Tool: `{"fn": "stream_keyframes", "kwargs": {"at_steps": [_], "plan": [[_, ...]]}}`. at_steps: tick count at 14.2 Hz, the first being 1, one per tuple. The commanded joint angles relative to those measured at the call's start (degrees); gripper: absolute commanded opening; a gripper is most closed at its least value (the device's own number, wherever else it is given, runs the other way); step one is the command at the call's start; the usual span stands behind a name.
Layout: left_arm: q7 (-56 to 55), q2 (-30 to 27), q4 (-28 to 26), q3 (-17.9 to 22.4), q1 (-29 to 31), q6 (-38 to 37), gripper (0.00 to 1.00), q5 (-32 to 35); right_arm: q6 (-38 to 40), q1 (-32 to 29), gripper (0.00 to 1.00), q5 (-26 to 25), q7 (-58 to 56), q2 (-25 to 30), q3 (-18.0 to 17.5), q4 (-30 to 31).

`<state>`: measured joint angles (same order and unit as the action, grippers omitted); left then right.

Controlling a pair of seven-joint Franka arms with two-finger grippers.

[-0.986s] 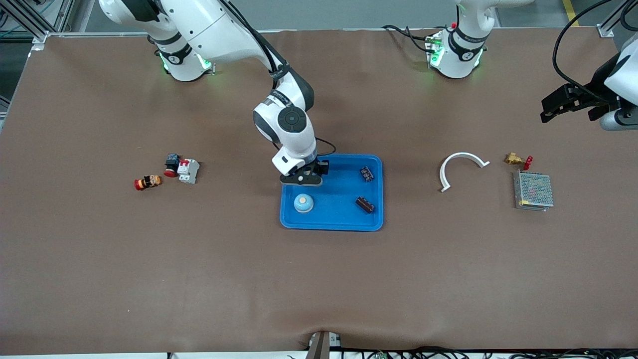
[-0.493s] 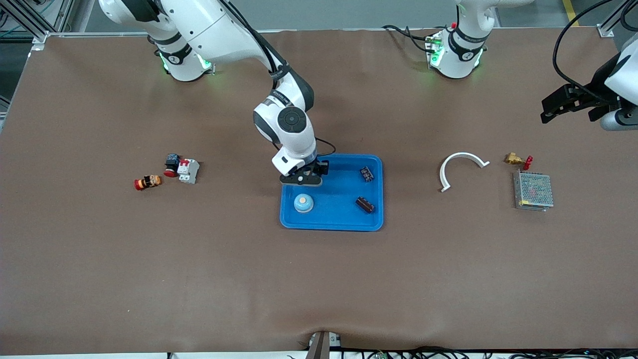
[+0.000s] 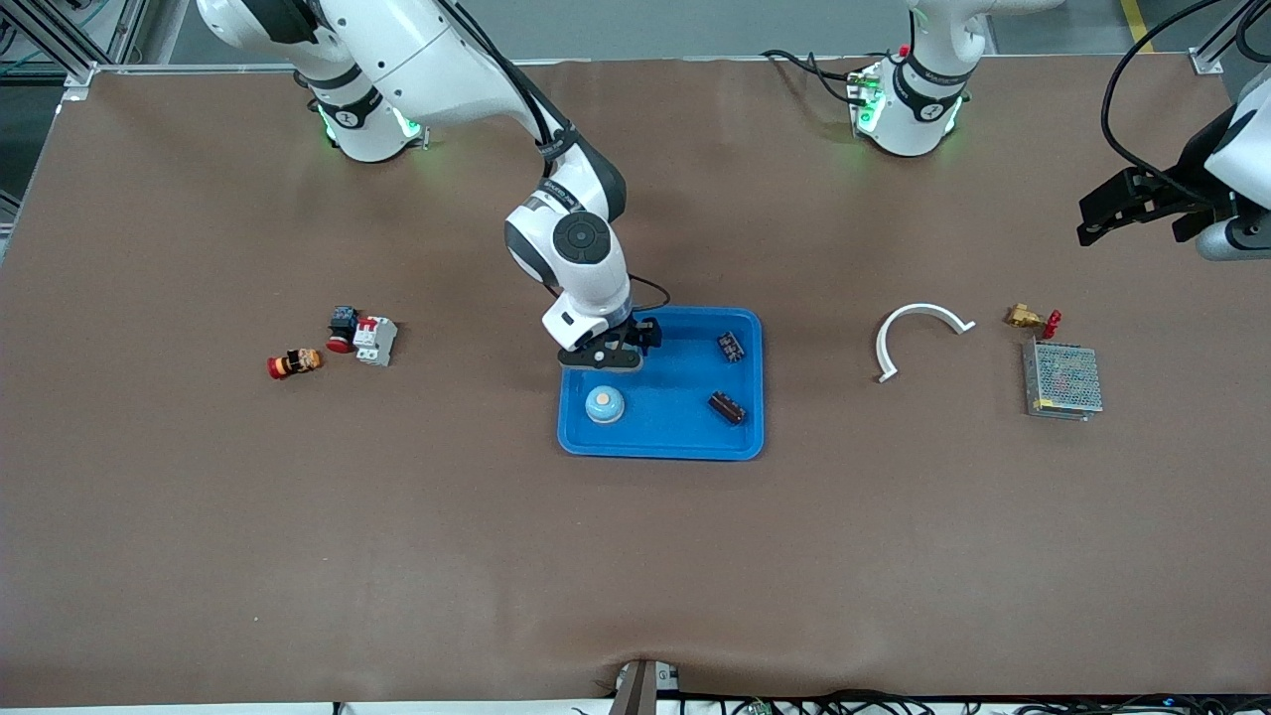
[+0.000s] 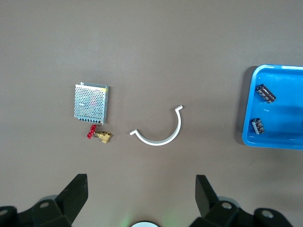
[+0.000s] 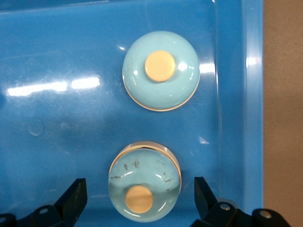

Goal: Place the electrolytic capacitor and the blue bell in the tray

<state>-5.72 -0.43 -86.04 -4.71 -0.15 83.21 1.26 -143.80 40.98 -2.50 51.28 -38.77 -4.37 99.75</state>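
Brown matting covers the table [image 3: 397, 556], with the tray [image 3: 685, 449] at its middle holding two bells [image 5: 161, 71] [image 5: 144, 182] and two capacitors [image 3: 728, 407] [image 3: 732, 346]. One bell is straddled by the right claw [image 5: 139, 201], spread wide and gripping nothing, while the left claw [image 4: 142, 198] waits open over the left arm's end of the table.

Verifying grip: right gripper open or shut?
Open. In the right wrist view the right gripper fingers stand clear of the blue bell between them, in the tray.

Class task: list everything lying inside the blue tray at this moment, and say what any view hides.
The tray holds two dark capacitors and two blue bells. In the front view, the open right gripper covers the second bell.
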Motion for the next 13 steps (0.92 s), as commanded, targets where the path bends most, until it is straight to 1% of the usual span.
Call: {"fn": "stream_keyframes", "kwargs": {"at_steps": [1,3,5,7,9,12,13], "plan": [[0.9,-0.4,-0.4,0.2,0.1,0.6,1.0,-1.2,1.5,-0.1,1.0,-1.5,0.7,1.9,0.5,-0.2],[0.9,-0.4,-0.4,0.2,0.1,0.6,1.0,-1.2,7.9,-0.5,1.0,-1.5,0.5,6.3,0.5,-0.7],[0.9,-0.4,-0.4,0.2,0.1,0.7,1.0,-1.2,16.7,-1.6,1.0,-1.5,-1.0,12.4,0.4,-1.1],[0.9,-0.4,-0.4,0.2,0.1,0.7,1.0,-1.2,25.4,-4.4,1.0,-1.1,-8.7,18.4,0.4,-1.1],[0.9,-0.4,-0.4,0.2,0.1,0.7,1.0,-1.3,30.8,-7.2,1.0,-0.7,-13.0,23.4,0.3,-1.0],[0.9,-0.4,-0.4,0.2,0.1,0.7,1.0,-1.3,38.3,-11.3,1.0,-0.2,-21.0,29.1,0.2,-1.0],[0.9,-0.4,-0.4,0.2,0.1,0.6,1.0,-1.3,40.5,-12.8,1.0,1.4,-23.7,31.0,0.4,-0.9]]}}
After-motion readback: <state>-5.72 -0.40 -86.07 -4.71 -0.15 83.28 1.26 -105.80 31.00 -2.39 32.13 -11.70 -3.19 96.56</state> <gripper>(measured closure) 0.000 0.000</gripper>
